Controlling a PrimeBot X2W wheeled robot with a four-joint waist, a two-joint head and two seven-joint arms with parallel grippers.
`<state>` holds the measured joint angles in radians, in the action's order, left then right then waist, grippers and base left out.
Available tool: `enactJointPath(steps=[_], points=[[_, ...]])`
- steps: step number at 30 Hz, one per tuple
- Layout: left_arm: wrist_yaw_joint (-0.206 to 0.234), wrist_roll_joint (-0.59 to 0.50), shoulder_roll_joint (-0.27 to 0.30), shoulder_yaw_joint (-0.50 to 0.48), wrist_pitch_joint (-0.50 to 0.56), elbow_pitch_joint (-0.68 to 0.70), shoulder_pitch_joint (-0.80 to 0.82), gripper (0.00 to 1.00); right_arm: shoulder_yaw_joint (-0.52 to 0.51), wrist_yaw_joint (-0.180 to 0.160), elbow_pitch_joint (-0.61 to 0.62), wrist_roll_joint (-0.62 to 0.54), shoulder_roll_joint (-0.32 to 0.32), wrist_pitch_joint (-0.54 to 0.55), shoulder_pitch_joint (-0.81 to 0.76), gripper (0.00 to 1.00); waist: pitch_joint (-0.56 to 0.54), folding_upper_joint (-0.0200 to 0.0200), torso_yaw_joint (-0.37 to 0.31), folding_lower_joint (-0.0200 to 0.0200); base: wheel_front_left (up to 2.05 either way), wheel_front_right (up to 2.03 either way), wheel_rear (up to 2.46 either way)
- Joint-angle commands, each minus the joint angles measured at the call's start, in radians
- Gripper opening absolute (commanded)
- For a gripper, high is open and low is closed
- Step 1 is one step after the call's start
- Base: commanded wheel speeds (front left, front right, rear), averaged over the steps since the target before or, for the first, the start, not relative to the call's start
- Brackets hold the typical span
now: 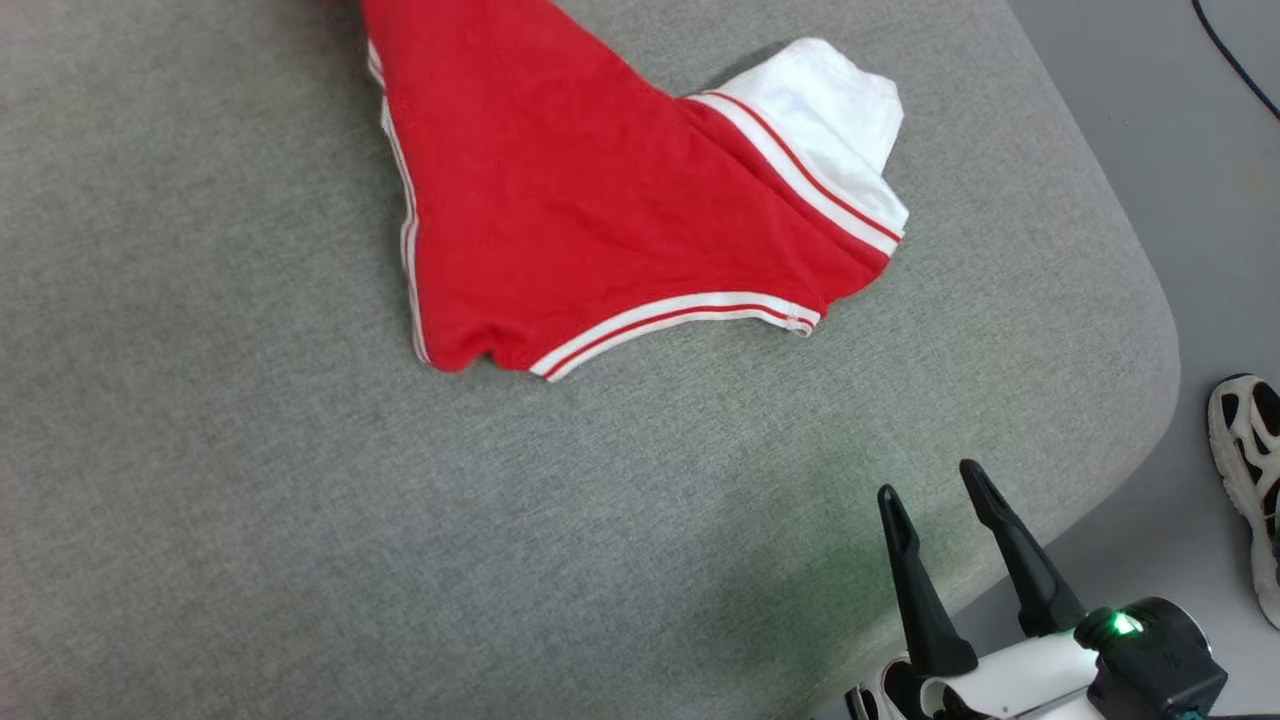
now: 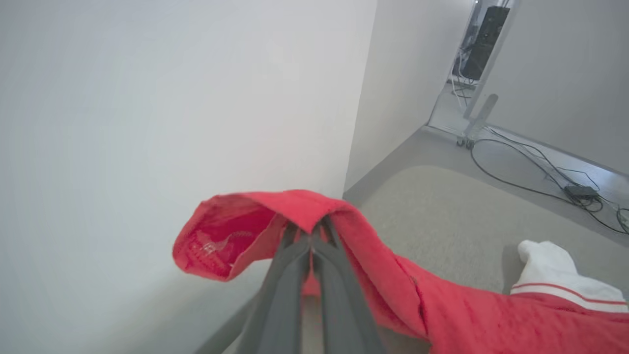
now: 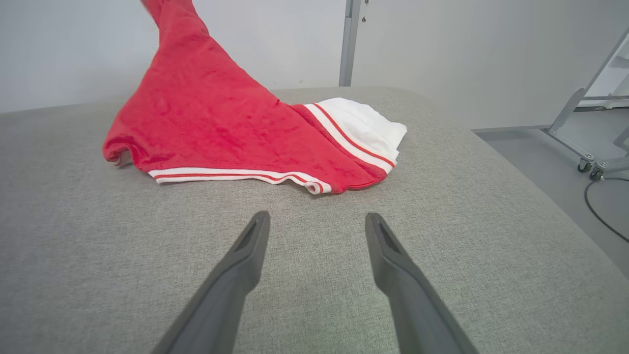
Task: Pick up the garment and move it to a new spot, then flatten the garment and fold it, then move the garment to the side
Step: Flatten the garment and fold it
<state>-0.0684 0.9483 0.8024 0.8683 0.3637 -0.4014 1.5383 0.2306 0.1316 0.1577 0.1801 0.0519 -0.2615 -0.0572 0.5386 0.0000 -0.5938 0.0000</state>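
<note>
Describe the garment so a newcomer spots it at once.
Start at the big grey cushioned surface. The garment lies on its far part, one end held up by the left claw. Nothing else there is bright red with white striped bands.

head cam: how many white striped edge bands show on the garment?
3 on the garment: left-edge band, near-hem band, and right band beside the white lining. The raised top part and folds may hide more.
</note>
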Motion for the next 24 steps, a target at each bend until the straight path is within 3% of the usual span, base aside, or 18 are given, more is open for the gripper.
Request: enactJointPath(steps=[1, 6, 7, 9, 10, 17, 24], points=[[-0.008, -0.024, -0.035, 0.009, -0.045, -0.047, 0.006, 0.00, -0.008, -0.002, 0.013, 0.008, -0.002, -0.005, -0.019, 1.00, 0.005, 0.0000, 0.001, 0.0000, 0.00, 0.00, 0.00], [-0.041, -0.078, -0.043, 0.078, -0.060, -0.114, -0.014, 0.00, -0.009, -0.002, 0.031, 0.016, -0.003, -0.005, -0.032, 1.00, 0.018, 0.0000, 0.002, 0.0000, 0.00, 0.00, 0.00], [-0.047, -0.084, -0.041, 0.087, -0.070, -0.131, -0.023, 0.07, -0.006, -0.002, 0.033, 0.017, -0.003, -0.005, -0.036, 1.00, 0.022, 0.0000, 0.002, 0.0000, 0.00, 0.00, 0.00], [-0.052, -0.099, -0.031, 0.106, -0.094, -0.159, -0.034, 0.47, 0.000, -0.002, 0.036, 0.016, -0.002, -0.005, -0.035, 1.00, 0.026, 0.0000, 0.003, 0.0000, 0.00, 0.00, 0.00], [-0.054, -0.105, -0.023, 0.111, -0.105, -0.174, -0.036, 1.00, 0.004, -0.002, 0.036, 0.011, -0.003, -0.005, -0.031, 1.00, 0.028, 0.0000, 0.003, 0.0000, 0.00, 0.00, 0.00], [-0.062, -0.070, 0.036, 0.153, -0.111, -0.202, -0.060, 1.00, 0.027, -0.002, -0.006, -0.019, -0.001, -0.005, 0.026, 1.00, -0.014, 0.0000, 0.024, 0.0000, 0.00, 0.00, 0.00], [-0.062, 0.114, 0.037, 0.236, 0.051, -0.087, -0.108, 1.00, -0.009, -0.002, -0.060, -0.050, -0.002, -0.002, 0.077, 1.00, -0.090, 0.0000, 0.122, 0.0000, 0.00, 0.00, 0.00]])
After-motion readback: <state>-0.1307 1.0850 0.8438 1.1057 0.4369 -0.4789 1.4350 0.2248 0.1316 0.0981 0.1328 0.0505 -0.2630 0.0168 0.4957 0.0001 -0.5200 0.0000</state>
